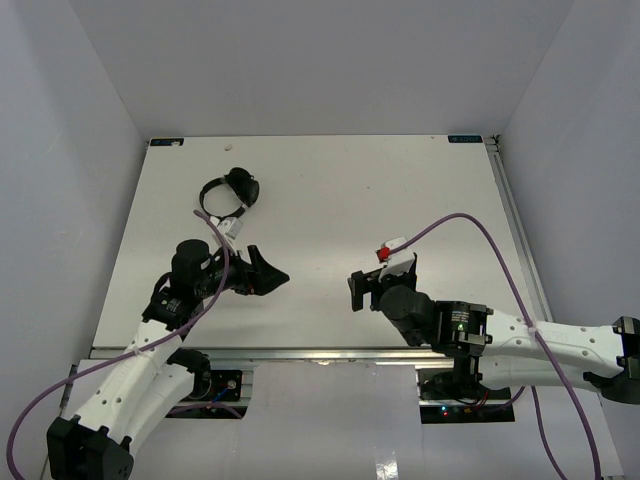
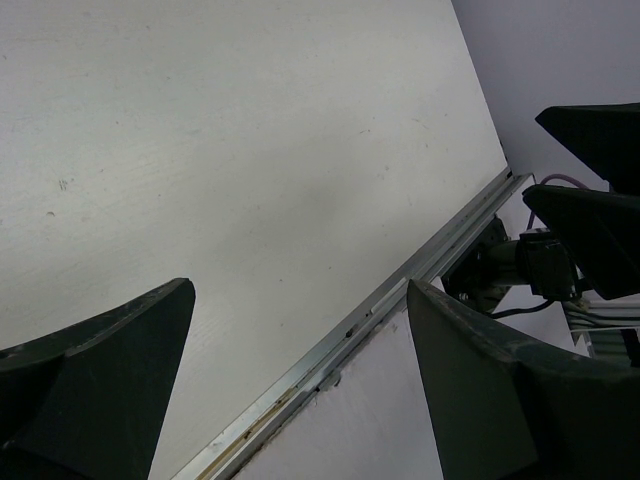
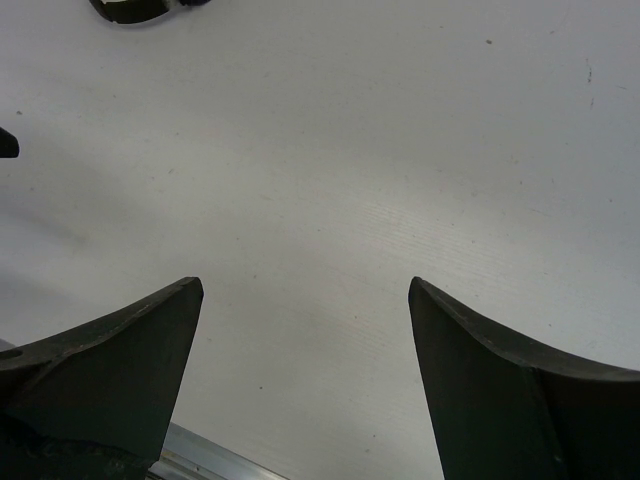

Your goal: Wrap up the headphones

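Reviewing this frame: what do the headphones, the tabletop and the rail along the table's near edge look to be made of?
Headphones: probably black plastic with soft padded earcups. They look dull and dark, but are too small to be sure.
Tabletop: white painted or laminated board, matte, with faint specks and scuffs.
Rail: likely bare aluminium. It is silvery and grooved, with a slight sheen.

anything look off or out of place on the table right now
Nothing stands out. The headphones lie on the table toward its far left, seemingly intact, though small in this view. The left gripper and right gripper are open, empty and apart from them.
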Controlling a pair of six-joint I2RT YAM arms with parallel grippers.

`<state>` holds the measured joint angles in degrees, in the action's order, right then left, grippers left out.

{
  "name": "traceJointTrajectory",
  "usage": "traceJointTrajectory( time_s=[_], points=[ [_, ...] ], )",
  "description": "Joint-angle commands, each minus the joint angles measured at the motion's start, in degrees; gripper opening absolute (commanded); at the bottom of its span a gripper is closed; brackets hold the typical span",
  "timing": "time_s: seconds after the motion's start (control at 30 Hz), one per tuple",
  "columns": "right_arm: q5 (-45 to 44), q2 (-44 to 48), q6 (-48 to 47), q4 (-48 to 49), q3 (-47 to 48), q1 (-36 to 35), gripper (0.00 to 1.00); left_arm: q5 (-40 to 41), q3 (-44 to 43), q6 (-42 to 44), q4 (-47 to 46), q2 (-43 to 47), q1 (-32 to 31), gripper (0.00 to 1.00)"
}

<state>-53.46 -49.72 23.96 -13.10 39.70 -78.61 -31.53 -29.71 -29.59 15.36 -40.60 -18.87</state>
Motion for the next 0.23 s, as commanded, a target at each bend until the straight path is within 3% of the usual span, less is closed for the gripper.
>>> traceJointTrajectory(
  time_s=[0.0, 0.2],
  points=[
    [-2.7, 1.2, 1.8, 2.4, 0.4, 0.1, 0.90, 0.4, -1.2, 0.5, 0.0, 0.3, -0.6, 0.98],
    [-2.7, 1.4, 1.9, 2.4, 0.2, 0.1, 0.90, 0.5, -1.2, 0.5, 0.1, 0.2, -0.9, 0.98]
  ],
)
